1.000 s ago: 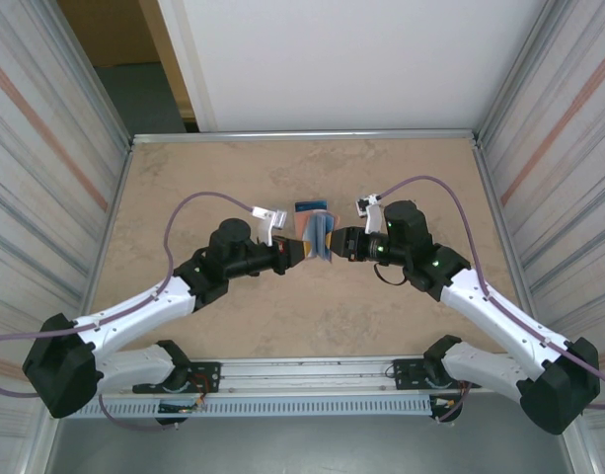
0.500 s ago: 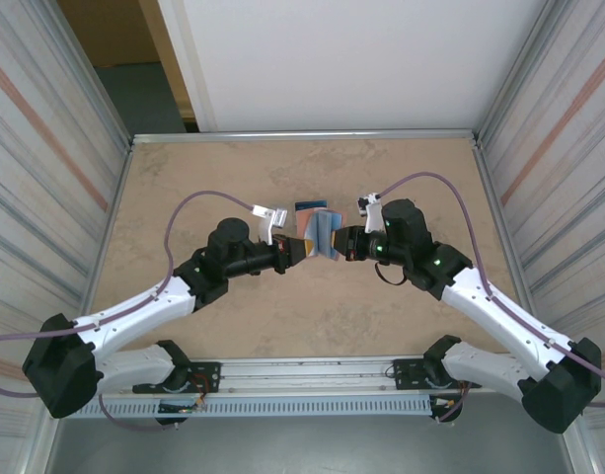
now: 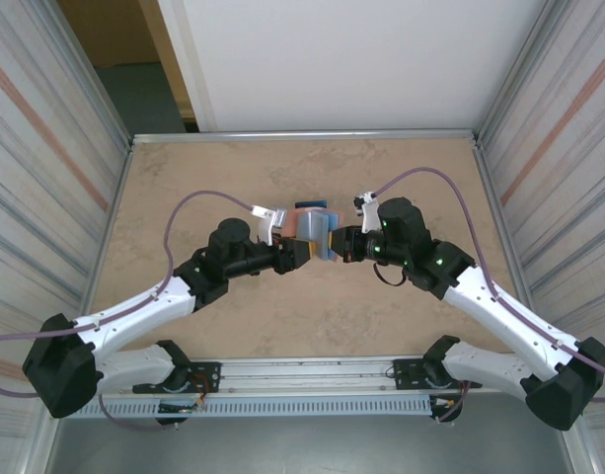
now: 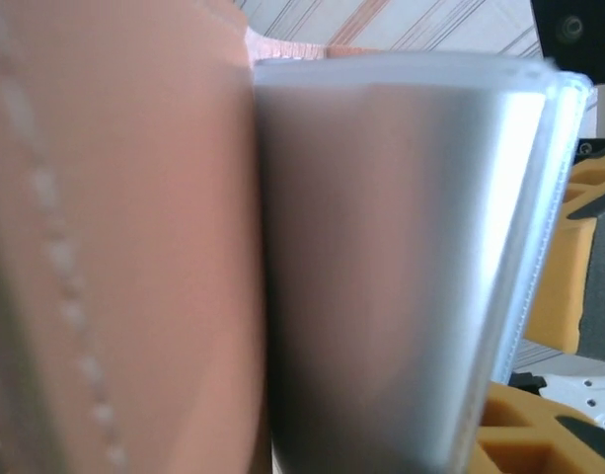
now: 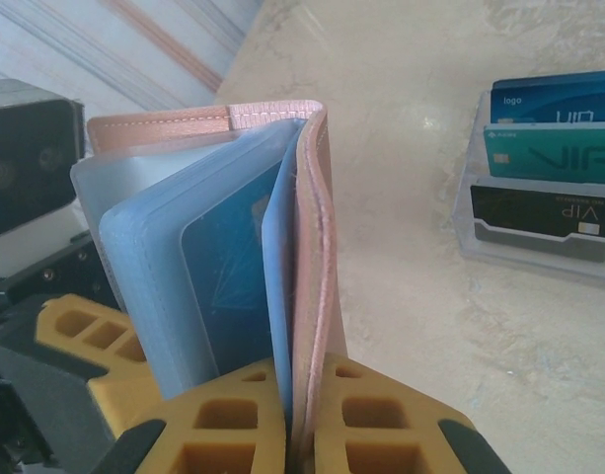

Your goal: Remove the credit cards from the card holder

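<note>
Right gripper [image 5: 300, 400]: clamped on holder [image 5: 310, 227] cover, bottom centre.
Left gripper [image 3: 299, 254]: frame centre, beside holder; jaws partly open.
Card [image 5: 226, 286]: blue, in sleeve.
Stand [image 5: 539, 265]: upper right.

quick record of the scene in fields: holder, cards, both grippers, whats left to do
card holder: upright, fanned open, pink cover clamped by right gripper
credit card: blue, inside a blue-grey sleeve
left gripper: at the holder's opposite side; partly open
stand: nearby on the table, three cards in tiers
left to do: pull the card out of its sleeve
</note>
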Controlling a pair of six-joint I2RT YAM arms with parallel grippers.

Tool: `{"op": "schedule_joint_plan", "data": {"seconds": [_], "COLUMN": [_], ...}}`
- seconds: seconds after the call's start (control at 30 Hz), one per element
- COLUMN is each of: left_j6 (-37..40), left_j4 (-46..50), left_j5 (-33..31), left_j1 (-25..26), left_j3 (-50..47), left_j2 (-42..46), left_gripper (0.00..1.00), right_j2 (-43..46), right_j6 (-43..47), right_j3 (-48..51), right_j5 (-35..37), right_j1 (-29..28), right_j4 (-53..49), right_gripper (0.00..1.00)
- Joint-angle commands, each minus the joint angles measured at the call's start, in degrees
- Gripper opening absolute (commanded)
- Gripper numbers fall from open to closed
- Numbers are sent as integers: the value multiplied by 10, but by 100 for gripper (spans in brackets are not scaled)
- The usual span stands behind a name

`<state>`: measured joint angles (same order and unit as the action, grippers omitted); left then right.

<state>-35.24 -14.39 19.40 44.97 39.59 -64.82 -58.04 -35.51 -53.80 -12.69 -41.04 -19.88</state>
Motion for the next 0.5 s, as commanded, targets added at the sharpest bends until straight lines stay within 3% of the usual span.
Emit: {"op": "schedule_joint_plan", "data": {"seconds": [0.0,0.17,0.23,0.3,0.47], "left_j6": [17,22,24,23,30], "left_j4": [-2,-13,-6,-2,9], "left_j5": [-7,-4,-8,-22,-50], "left_j1": [0,-1,-1,-1,-3], "left_j3": [-1,-4,-1,0,-1], "left_j2": [12,11,8,7,9], "left_gripper": [60,63,54,37,30], "right_j2": [6,1,-2,-6,-9], "right_j6": [8,10,12,14,16], "right_j3": [-25,-35,-39,-46,-60], "right_j5": [24,41,47,58,79], "right_j1": [-4,-9,-13,-19,-30], "right_j4": [-12,-33,-41,-51,-71], "right_gripper": [0,0,0,0,0]}}
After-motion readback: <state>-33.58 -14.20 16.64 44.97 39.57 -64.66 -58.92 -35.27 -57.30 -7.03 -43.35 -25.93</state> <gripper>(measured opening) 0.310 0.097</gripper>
